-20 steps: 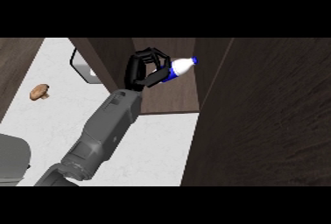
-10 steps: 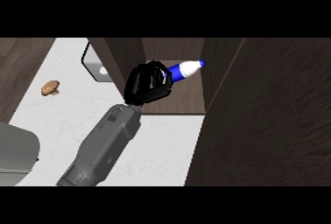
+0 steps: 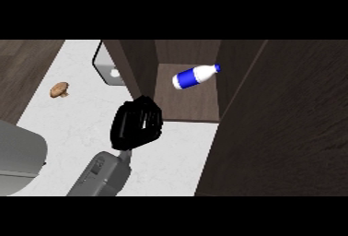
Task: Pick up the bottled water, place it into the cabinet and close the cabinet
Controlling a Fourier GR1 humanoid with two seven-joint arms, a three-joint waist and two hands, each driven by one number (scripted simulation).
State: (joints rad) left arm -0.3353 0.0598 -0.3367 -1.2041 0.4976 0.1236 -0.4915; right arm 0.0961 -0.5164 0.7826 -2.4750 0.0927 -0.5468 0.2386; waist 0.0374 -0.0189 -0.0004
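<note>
1. The bottled water (image 3: 195, 77) lies on its side on the cabinet floor (image 3: 194, 108), inside the open compartment. Its blue cap points toward the compartment's far right corner and its blue-banded body toward the left wall. Nothing holds it.

2. The one hand in view (image 3: 138, 123) sits outside the cabinet, just in front of the floor's near-left corner, over the white counter (image 3: 170, 152). The bottle lies up and to the right of it, well apart. The black fingers look gathered downward with nothing between them, though I cannot tell their exact curl.

3. The placing looks done to me; the closing step remains. The dark panel (image 3: 285, 124) filling the right side is probably the open cabinet door, and it stands on the far side of the compartment from the hand.

4. Which arm this is cannot be read with certainty; by its position I take it for the left. The other hand does not show.

5. The door's handle and hinge are out of sight. A grey object (image 3: 17, 154) is cut off at the counter's left edge; a small brown item (image 3: 60, 89) and a partly hidden pale thing (image 3: 108, 69) lie farther back.
</note>
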